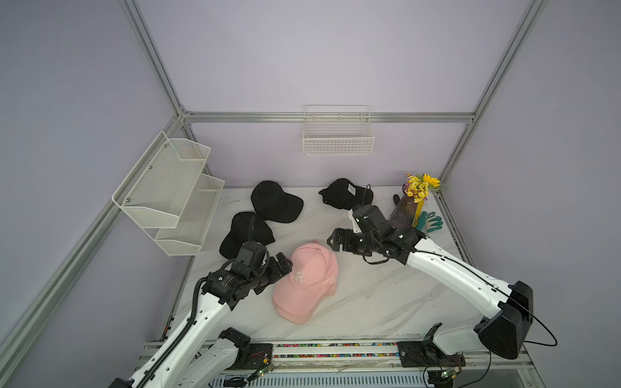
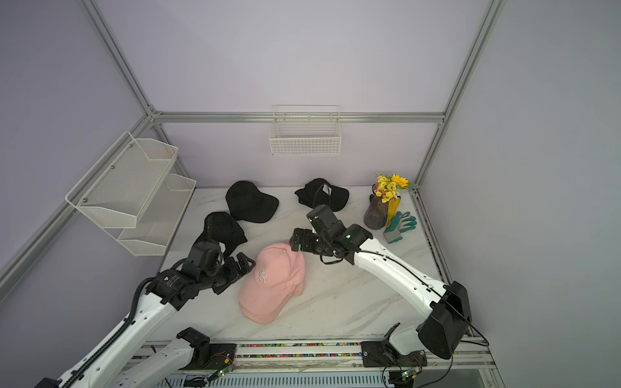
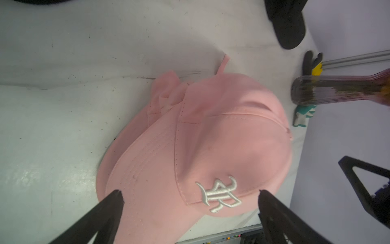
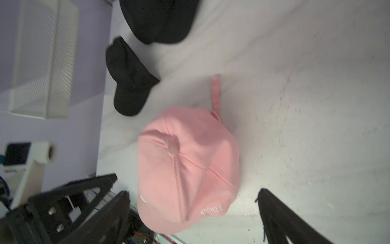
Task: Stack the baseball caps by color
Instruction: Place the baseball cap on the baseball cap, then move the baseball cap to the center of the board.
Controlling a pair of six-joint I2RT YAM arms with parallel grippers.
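The pink stack (image 1: 307,278) sits mid-table (image 1: 369,295), logo cap on top with at least two brims showing beneath it; how many caps it holds I cannot tell. The left claw (image 1: 285,263) stands wide open and empty just beside the stack's logo side, its tips straddling the top brim in the left wrist view without closing on it. The right claw (image 1: 332,240) is also wide open and empty, hovering just behind the crown. So the pink pile looks about to be gripped. The left black cap (image 1: 247,230) and back black cap (image 1: 274,201) lie touching or nearly so near the rear left, and the tagged black cap (image 1: 342,195) lies well apart at the rear right. The next move likely calls for both claws to come down on either side of the pink stack and grip it.
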